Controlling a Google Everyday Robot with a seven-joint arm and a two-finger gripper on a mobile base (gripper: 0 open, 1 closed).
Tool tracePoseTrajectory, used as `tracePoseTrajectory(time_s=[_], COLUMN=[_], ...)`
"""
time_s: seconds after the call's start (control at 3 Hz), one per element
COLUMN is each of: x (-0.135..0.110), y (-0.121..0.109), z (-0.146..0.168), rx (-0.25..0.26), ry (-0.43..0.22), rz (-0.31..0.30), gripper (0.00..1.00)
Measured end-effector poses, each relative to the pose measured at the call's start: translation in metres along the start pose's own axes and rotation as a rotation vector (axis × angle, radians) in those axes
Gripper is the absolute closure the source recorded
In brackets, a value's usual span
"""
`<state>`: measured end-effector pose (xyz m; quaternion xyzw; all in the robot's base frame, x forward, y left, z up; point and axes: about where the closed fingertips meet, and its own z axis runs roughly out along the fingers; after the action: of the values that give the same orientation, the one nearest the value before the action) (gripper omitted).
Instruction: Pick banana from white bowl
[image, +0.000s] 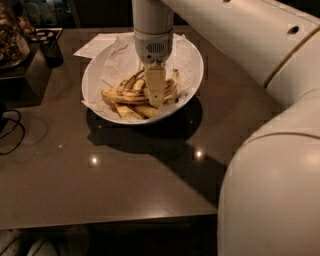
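Observation:
The white bowl, lined with crinkled white paper, stands on the dark table at upper centre. Several yellow speckled bananas lie in it. The longest banana lies across the front of the pile, curving from left to right. My gripper hangs straight down from the white wrist into the bowl, its tip among the bananas right at the long banana's right part. The near finger hides the contact.
The dark glossy table has its front edge near the bottom. A dark box with a cup stands at the far left, and black cables lie at the left edge. My white arm fills the right side.

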<state>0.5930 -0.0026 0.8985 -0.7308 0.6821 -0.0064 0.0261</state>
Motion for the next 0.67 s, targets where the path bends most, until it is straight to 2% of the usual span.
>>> tracePoseTrajectory(time_s=[0.67], x=[-0.008], y=[0.005], z=[0.025], rx=[-0.064], ry=[0.022], rz=[-0.014], gripper=[0.39])
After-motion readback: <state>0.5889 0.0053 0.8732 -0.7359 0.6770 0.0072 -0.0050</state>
